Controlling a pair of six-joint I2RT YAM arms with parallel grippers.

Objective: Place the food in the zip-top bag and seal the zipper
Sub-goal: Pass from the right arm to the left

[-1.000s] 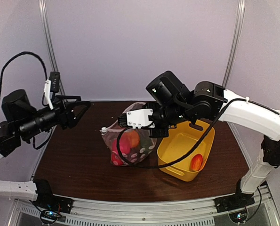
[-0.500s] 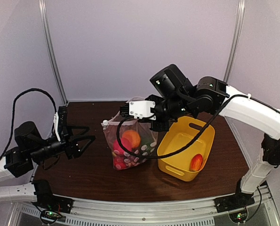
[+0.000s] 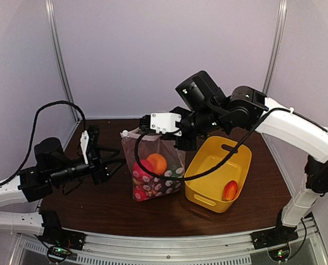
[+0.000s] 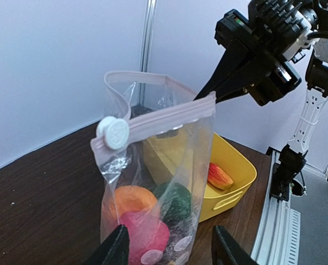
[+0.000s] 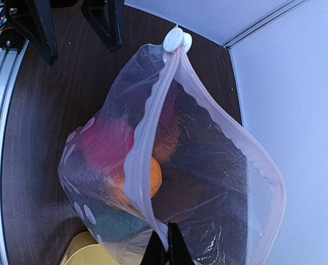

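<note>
The zip-top bag [image 3: 165, 175] stands upright on the table, mouth open, with orange [image 3: 157, 164], pink and green food inside. My right gripper [image 3: 177, 142] is shut on the right end of the zipper [image 5: 152, 127] and holds the bag up; in the right wrist view the gripper [image 5: 166, 249] pinches the strip. The white slider [image 4: 113, 133] sits at the zipper's left end. My left gripper [image 3: 113, 161] is open and empty, just left of the bag; in the left wrist view its gripper [image 4: 169, 249] straddles the bag's lower part without touching. One red-orange food [image 3: 230, 190] lies in the tub.
A yellow tub [image 3: 208, 160] with handle slots stands right of the bag, touching or nearly touching it. The dark brown table [image 3: 86, 199] ends at a metal rail in front. Grey walls and upright posts close off the back and sides.
My left arm has come down and moved right, close to the bag. My right gripper has lifted the zipper edge, pulling the bag more upright.
</note>
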